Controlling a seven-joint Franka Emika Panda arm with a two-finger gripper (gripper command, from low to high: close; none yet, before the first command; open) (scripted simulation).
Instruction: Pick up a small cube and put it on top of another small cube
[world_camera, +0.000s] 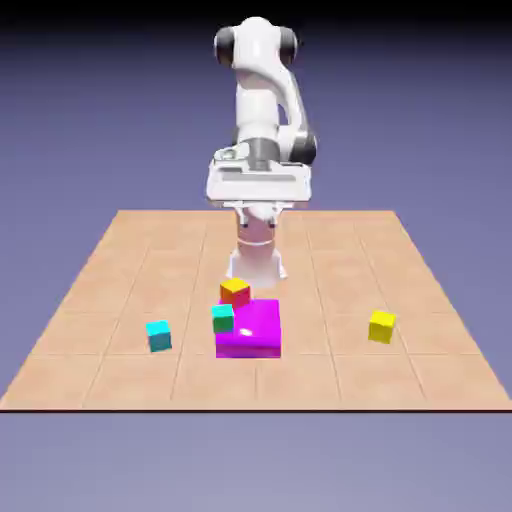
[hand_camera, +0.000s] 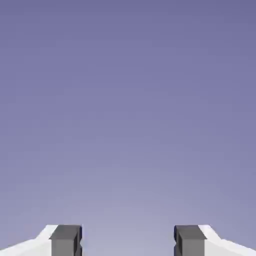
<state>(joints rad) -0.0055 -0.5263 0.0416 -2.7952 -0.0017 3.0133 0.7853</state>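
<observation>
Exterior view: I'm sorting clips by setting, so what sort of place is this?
Likely a rendered simulation tabletop: a tan tiled table, a featureless blue-violet backdrop, and flat-coloured blocks like the magenta block.

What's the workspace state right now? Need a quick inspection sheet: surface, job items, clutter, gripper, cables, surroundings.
Surface: tan tiled tabletop, flat, no spills or damage seen.
Job's things: small plain bright-yellow cube alone toward the exterior view's right; small bright cyan cube alone toward the exterior view's left; both on the table, untouched.
Clutter: big magenta block near the middle; small teal-green cube at its left edge; small orange-topped red-sided cube just behind them.
Gripper: two-finger gripper open, nothing between its grey fingertips; the hand view shows only backdrop.
Cables: nothing seen.
Surroundings: plain blue-violet backdrop; nothing else seen.
</observation>
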